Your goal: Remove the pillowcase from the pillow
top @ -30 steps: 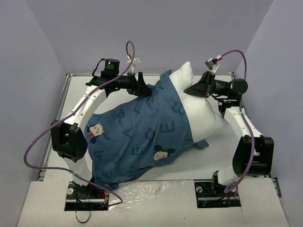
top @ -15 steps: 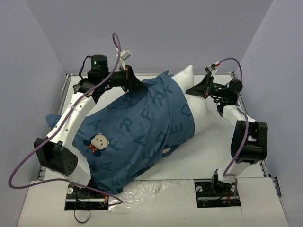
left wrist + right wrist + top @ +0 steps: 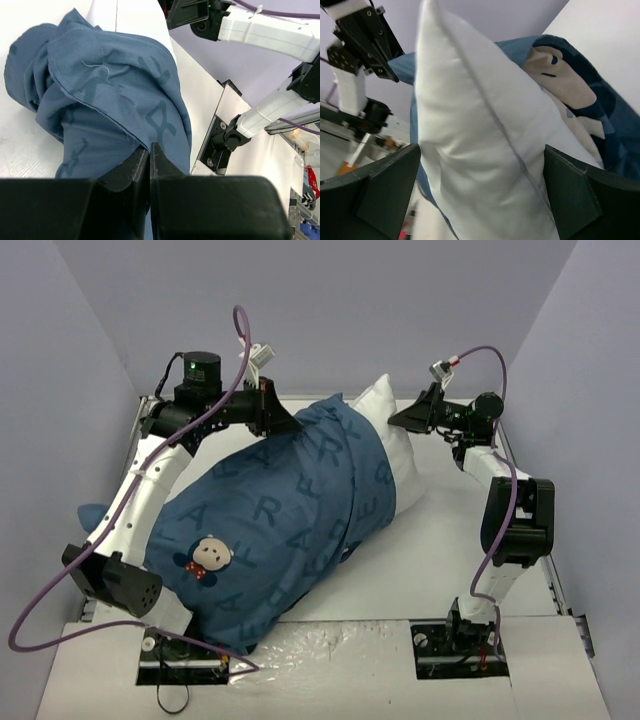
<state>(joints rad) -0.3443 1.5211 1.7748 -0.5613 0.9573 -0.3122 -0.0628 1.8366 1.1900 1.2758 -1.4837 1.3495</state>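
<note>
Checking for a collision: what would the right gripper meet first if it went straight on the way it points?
The pillow: its bare white corner fills the view just ahead of the open right gripper, seemingly very close.

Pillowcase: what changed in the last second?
Left claw closed on the far edge of the pillowcase and dragged it left. The whole bundle shifted left, leaving less white pillow exposed. Right claw let go of the pillow's corner and now stands open around it. Unchanged: pillow mostly inside the case.

1. Clamped onto pillowcase (image 3: 280,510) hem with left gripper (image 3: 149,147), formerly open, at 11 o'clock.
2. Released pillow (image 3: 400,470) from right gripper (image 3: 397,420), now spread wide, 1 o'clock.
3. Dragged both toward 9 o'clock; less white exposed.
</note>
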